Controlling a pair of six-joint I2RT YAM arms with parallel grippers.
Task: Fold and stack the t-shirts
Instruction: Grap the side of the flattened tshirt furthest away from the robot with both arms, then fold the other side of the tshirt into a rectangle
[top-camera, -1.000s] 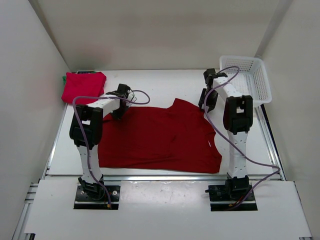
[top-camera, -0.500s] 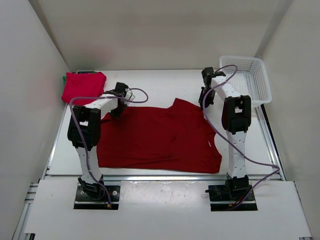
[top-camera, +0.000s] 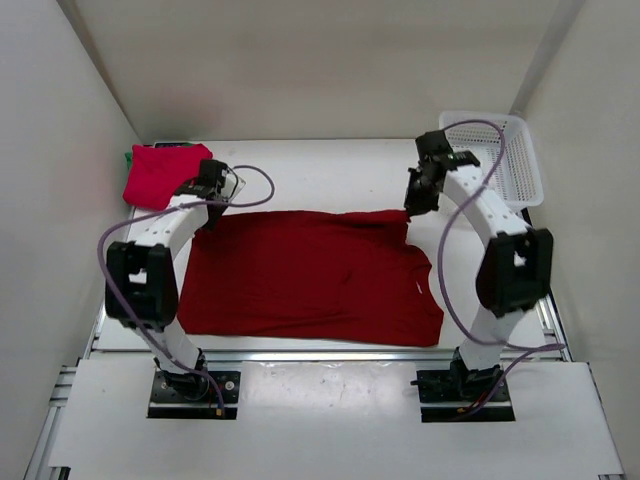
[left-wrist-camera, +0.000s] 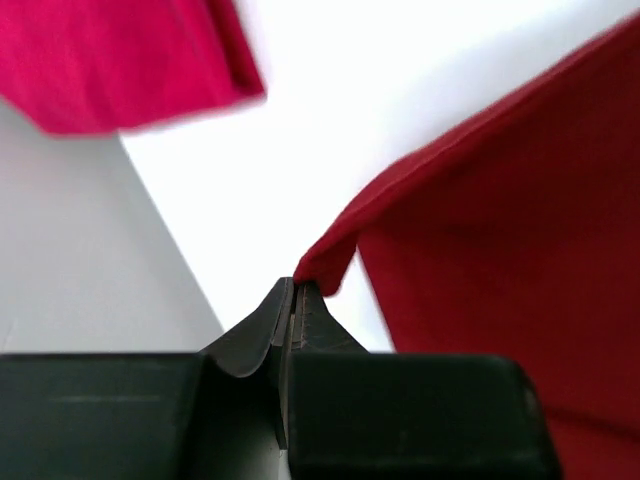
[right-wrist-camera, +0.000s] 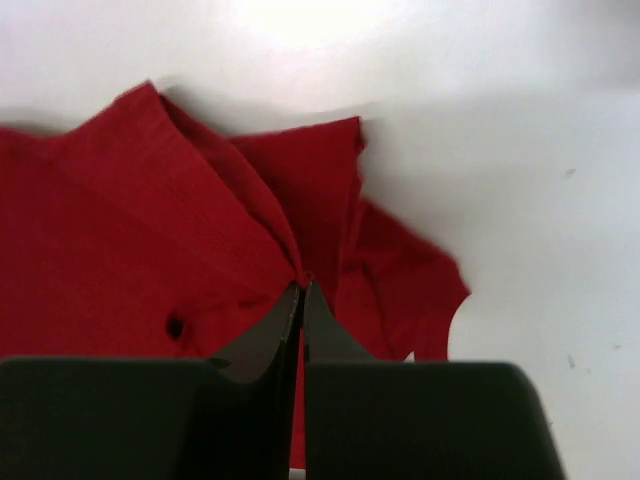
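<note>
**Both grippers pinch the far edge of the red shirt**

The red shirt (top-camera: 310, 275) lies spread across the middle of the table (top-camera: 320, 175). The left gripper (top-camera: 208, 200) is clamped tight on its far left corner, and the right gripper (top-camera: 410, 207) is closed on bunched cloth at its far right corner. The far edge is pulled straight between them. In the far left corner a folded red shirt (top-camera: 165, 172) sits on a green shirt (top-camera: 130, 157). The basket (top-camera: 500, 150) stands far right.

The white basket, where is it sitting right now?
In the top view, the white basket sits at the table's far right corner, just right of the right arm.
</note>
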